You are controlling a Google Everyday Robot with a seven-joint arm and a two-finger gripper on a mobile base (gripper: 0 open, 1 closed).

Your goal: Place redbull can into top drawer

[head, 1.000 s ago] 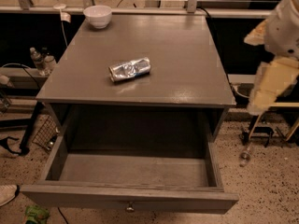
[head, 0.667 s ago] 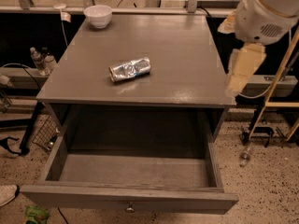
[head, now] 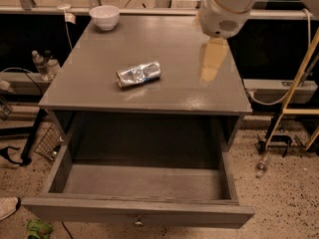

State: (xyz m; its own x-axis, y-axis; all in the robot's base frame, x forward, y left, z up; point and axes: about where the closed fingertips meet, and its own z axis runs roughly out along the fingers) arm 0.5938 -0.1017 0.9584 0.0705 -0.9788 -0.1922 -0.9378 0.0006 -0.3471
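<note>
Grey wooden cabinet top (head: 164, 44) was recorded under dim light. A slim shiny silver redbull can (head: 139, 74) was found lying on its side near the centre. It lay at about 8 o'clock from the tan two-finger gripper (head: 212, 59) and well apart from it. The gripper was held over the 3 o'clock edge, fully open. The wide grey top drawer (head: 139, 215) was pulled out at 6 o'clock.

Risk judged: if nudged on approach, the can could be rolled away or gripped off-centre and dropped.
</note>
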